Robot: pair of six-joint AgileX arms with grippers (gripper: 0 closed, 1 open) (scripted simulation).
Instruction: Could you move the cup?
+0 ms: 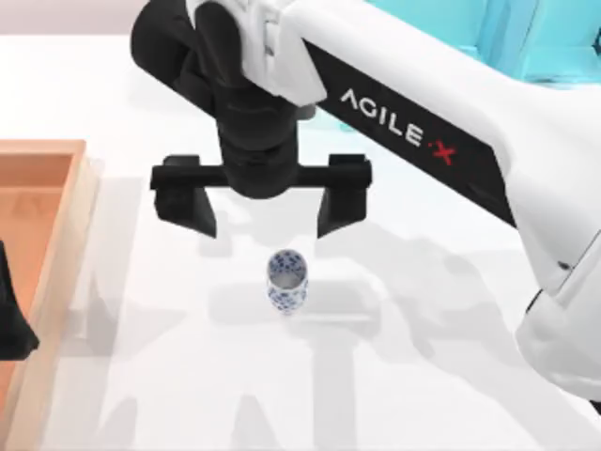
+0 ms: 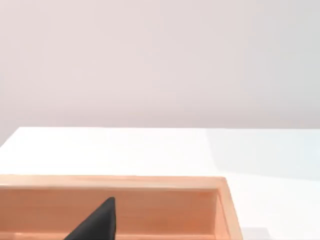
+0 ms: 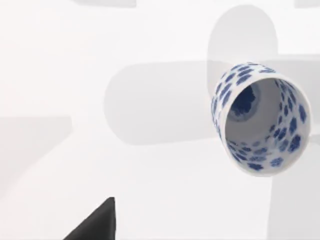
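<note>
Nearest to the top camera you see the right arm (image 1: 441,141), white with a black band, which comes in from about 3 o'clock and reaches across the table (image 1: 423,395) toward 11 o'clock. At its end the right gripper (image 1: 268,218) hangs above the table with its two black fingers (image 1: 200,207) spread wide apart, and nothing is held between them.

You have one cup (image 1: 286,280) to count. It stands upright on the white table close to the middle of the top view, just toward 6 o'clock from the open right gripper and not touching it. It is white with blue flower marks, and its mouth is open toward the camera. In the right wrist view the cup (image 3: 262,120) is seen from above, so you look into its inside, and one black finger tip (image 3: 95,222) shows apart from it.

There is one wooden tray (image 1: 58,244), at 9 o'clock on the table edge, well apart from the cup. The left gripper (image 1: 13,319) is over this tray as a dark shape at the left border; I cannot tell if its fingers are open or closed. The left wrist view shows the wall of the tray (image 2: 150,182) with one dark finger tip (image 2: 97,222) in front of it.

Between the cup and the right gripper, the table is bare, with only grey shadows of the arm on it.
</note>
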